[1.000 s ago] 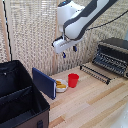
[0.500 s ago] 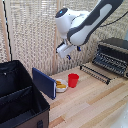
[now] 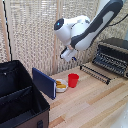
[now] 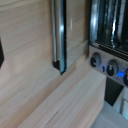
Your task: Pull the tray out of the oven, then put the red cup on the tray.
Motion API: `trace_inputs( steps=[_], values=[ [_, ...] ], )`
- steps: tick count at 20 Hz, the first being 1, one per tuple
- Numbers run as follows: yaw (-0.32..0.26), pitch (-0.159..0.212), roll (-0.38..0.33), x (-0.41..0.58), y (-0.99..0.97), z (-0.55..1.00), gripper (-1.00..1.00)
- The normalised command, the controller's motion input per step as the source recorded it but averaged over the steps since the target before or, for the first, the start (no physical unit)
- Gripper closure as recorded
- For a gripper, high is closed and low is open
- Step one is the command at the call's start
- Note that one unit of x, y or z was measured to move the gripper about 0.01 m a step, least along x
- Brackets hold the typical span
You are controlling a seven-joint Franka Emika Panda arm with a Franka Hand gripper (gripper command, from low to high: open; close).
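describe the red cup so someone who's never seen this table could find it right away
On the light wooden table, look between the large black case and the dark toaster oven. The small plain red cup stands upright beside a white bowl of yellow food, handleless and the only red thing.

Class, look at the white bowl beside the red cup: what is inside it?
The white bowl holds yellow food. The blue panel in front covers its left edge, so the rest of its contents are hidden.

Red cup [image 3: 73, 80] just beside bowl [image 3: 61, 85]; oven [image 3: 113, 56] well toward exterior view's right.

Black case [image 3: 20, 100], blue panel [image 3: 44, 82], food bowl [image 3: 60, 85]
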Motion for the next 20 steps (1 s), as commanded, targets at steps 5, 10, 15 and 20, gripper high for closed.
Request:
trace_inputs(
  steps=[5, 10, 15, 20],
  values=[
    [0.129, -0.009, -0.202, 0.016, -0.53, 0.0, -1.0],
    [0.12, 0.0, -0.158, 0.028, -0.61, 0.0, -1.0],
    [0.097, 0.0, -0.148, 0.075, -0.59, -0.04, -1.0],
    [0.079, 0.0, -0.177, 0.071, -0.53, -0.08, -1.0]
  ],
)
